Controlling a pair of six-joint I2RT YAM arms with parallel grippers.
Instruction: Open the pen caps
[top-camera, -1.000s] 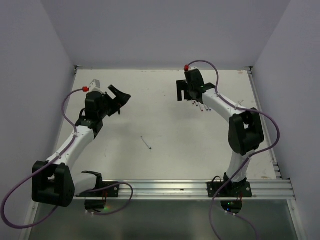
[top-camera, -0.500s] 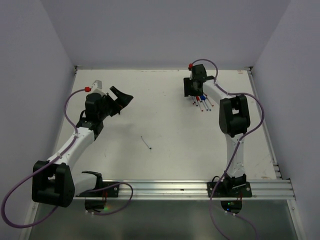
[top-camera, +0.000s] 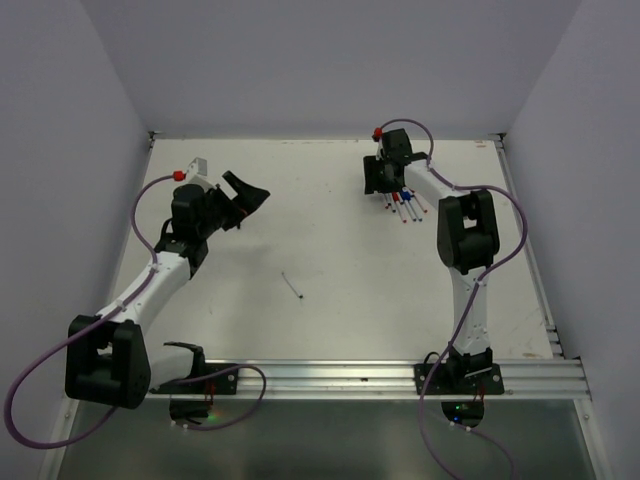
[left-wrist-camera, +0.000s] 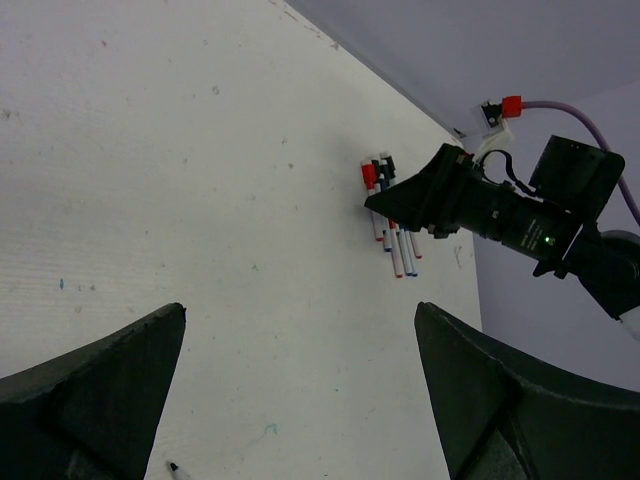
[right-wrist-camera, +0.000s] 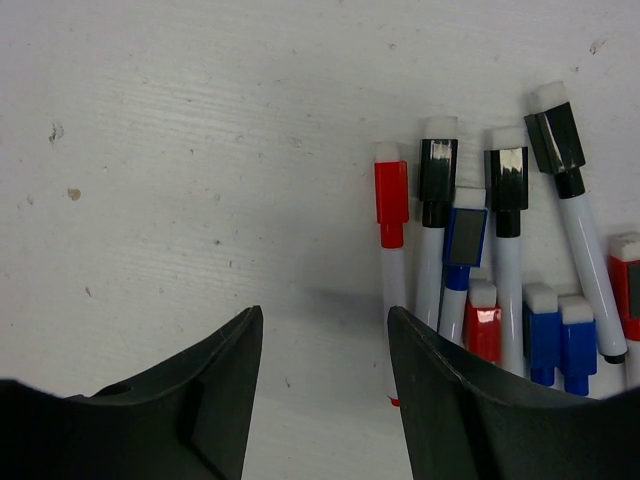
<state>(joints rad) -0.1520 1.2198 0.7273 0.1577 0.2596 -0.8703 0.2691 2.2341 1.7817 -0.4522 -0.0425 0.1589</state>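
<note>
Above the table (top-camera: 330, 300), the left gripper (top-camera: 243, 197) hangs wide open and empty. The right gripper (right-wrist-camera: 323, 315) is part-spread at the edge of the pens, gripping nothing. The pens (right-wrist-camera: 508, 260) lie far right, capped. We should centre on the red pen cap (right-wrist-camera: 391, 200) just beside the jaws before closing.

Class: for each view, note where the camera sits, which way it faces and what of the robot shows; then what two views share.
Top external: above and behind the arms, looking down on the table; both arms show, bases nearest.
Left wrist: on the left arm, facing across the table towards the pens; the open left gripper frames the bottom.
Right wrist: on the right arm, looking down on the capped pens; the right gripper at the bottom.
Shared: top external and left wrist both show the right gripper by the pens.
</note>
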